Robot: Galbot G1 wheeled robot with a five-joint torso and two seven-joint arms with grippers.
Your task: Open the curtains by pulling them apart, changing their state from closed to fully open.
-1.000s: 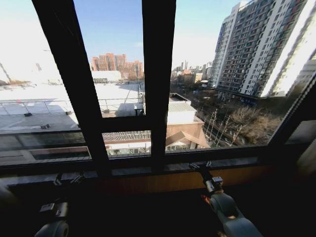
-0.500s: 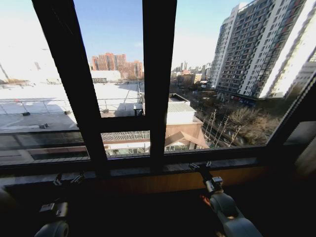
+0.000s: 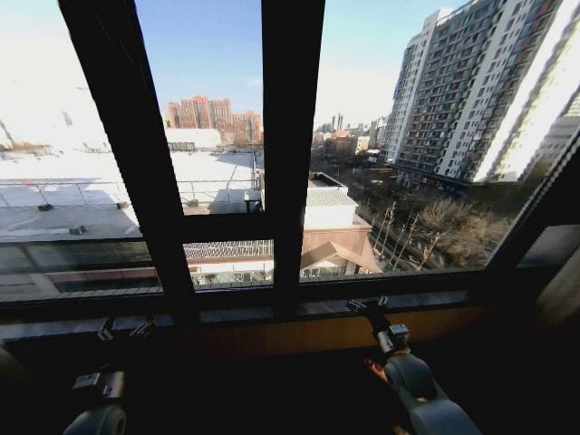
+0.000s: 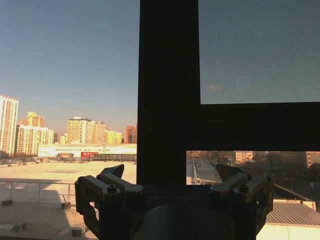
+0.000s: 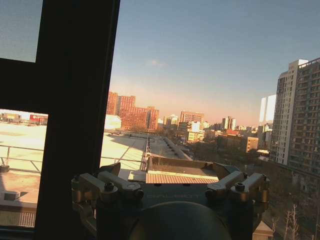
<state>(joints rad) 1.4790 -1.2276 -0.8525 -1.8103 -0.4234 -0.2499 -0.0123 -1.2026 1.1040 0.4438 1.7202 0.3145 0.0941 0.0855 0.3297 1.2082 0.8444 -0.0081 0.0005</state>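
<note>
- The dark window frame (image 3: pixel 292 136) stands directly ahead of the robot, with the long wooden sill (image 3: pixel 299 328) running along its foot.
- The left gripper (image 3: pixel 125 331) hangs low at the left, just before the sill, jaws apart.
- The right gripper (image 3: pixel 365 305) sits right of centre, at the sill, jaws apart.
- Beyond the glass, the tall grey apartment tower (image 3: pixel 471 91) rises at the right; the low flat rooftop (image 3: pixel 109 186) spreads at the left.
</note>
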